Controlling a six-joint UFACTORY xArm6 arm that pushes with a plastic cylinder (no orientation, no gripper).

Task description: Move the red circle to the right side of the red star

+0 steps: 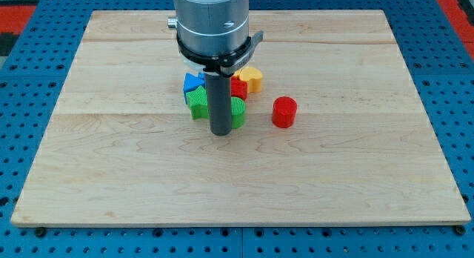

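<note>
The red circle [284,112] stands alone on the wooden board, right of a tight cluster of blocks. The red star [238,87] is in that cluster, mostly hidden behind my rod, with a yellow heart [252,77] touching it at the upper right. My tip [221,132] rests on the board at the cluster's lower edge, left of the red circle and apart from it. The tip is just in front of the green blocks.
A blue block [194,81] sits at the cluster's upper left. A green block [198,104] lies at the rod's left and another green block [238,110] at its right. The wooden board [111,176] lies on a blue pegboard [15,139].
</note>
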